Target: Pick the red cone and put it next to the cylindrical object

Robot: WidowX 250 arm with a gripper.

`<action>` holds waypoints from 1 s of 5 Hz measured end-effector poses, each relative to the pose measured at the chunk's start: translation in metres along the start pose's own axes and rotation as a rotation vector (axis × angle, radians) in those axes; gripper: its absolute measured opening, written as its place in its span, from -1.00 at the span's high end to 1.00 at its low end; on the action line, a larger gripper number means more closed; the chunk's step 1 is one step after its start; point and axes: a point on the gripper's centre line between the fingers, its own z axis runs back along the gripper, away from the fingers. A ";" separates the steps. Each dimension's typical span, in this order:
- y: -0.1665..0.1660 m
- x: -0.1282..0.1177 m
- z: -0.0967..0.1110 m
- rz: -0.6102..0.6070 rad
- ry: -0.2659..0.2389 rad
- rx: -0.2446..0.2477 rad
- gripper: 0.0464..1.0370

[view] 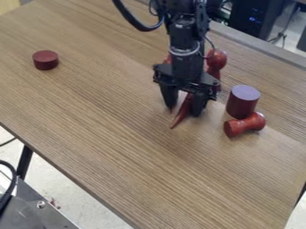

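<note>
My gripper (184,105) points down over the table right of the upper middle, open, its fingers apart on either side of a red pointed piece. That piece looks like the red cone (181,114); its narrow tip points toward the front left, and its upper part is hidden behind the gripper. To the right of the gripper stands the cylindrical object (242,103), upright, dark red with a purplish top. Whether a finger touches the cone I cannot tell.
A red spool-shaped piece (245,125) lies just in front of the cylinder. Behind the gripper is a red round-headed piece (216,60), partly covered. A short dark red disc (45,60) sits at the left of the wooden table (119,147).
</note>
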 end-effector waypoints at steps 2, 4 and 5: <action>0.021 -0.001 0.044 0.147 -0.090 0.058 -0.91; 0.052 0.002 0.092 0.228 -0.185 0.159 -0.91; 0.062 0.011 0.077 0.171 -0.066 0.174 -0.91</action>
